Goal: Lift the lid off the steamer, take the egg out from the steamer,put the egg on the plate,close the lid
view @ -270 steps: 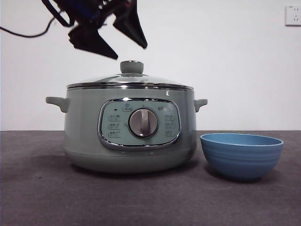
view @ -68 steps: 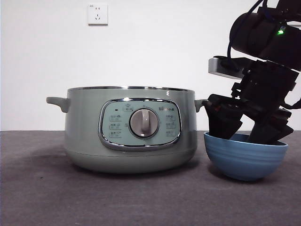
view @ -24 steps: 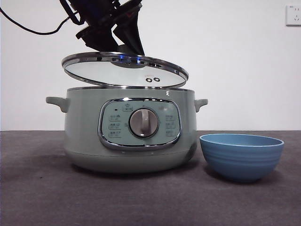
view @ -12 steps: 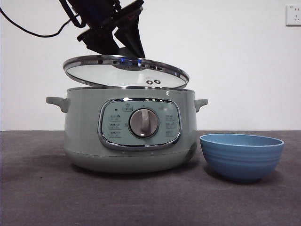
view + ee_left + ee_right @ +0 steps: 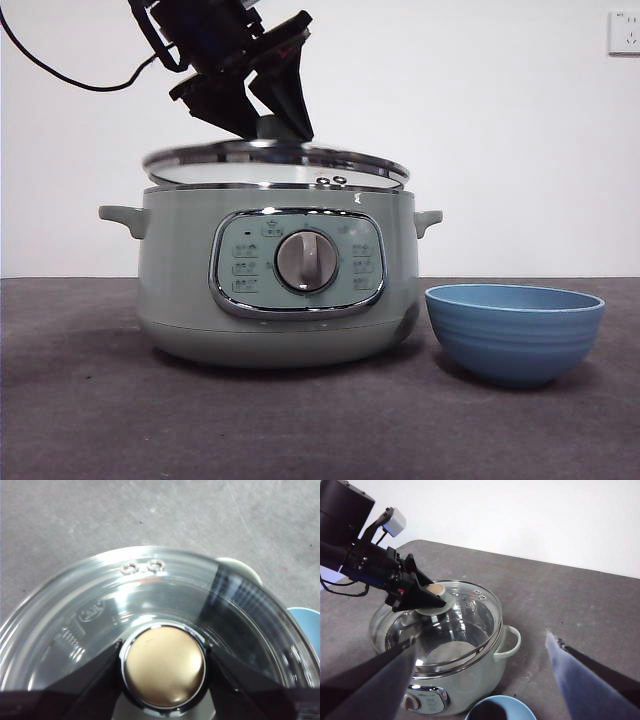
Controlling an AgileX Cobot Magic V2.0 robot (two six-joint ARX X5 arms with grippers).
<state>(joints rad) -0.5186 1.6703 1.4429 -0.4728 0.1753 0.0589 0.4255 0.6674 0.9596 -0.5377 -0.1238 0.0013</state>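
My left gripper (image 5: 268,122) is shut on the pale green knob (image 5: 165,672) of the glass lid (image 5: 275,162). It holds the lid just above the rim of the sage-green steamer (image 5: 280,290), slightly tilted, with the lid's left side a little higher. The right wrist view shows the same: left gripper (image 5: 422,594), lid (image 5: 460,620), steamer (image 5: 470,685). The blue plate (image 5: 515,330) stands on the table right of the steamer. The egg shows as a dark round thing in the plate in the right wrist view. My right gripper (image 5: 480,641) is open and empty, high above the table and out of the front view.
The steamer's side handles (image 5: 122,218) stick out left and right. The left arm's black cable (image 5: 60,72) hangs at the top left. Dark table surface (image 5: 320,430) lies in front of the steamer and plate.
The left gripper has lowered the lid from well above the steamer to just over its rim, and the lid is less tilted now. The plate has not moved.
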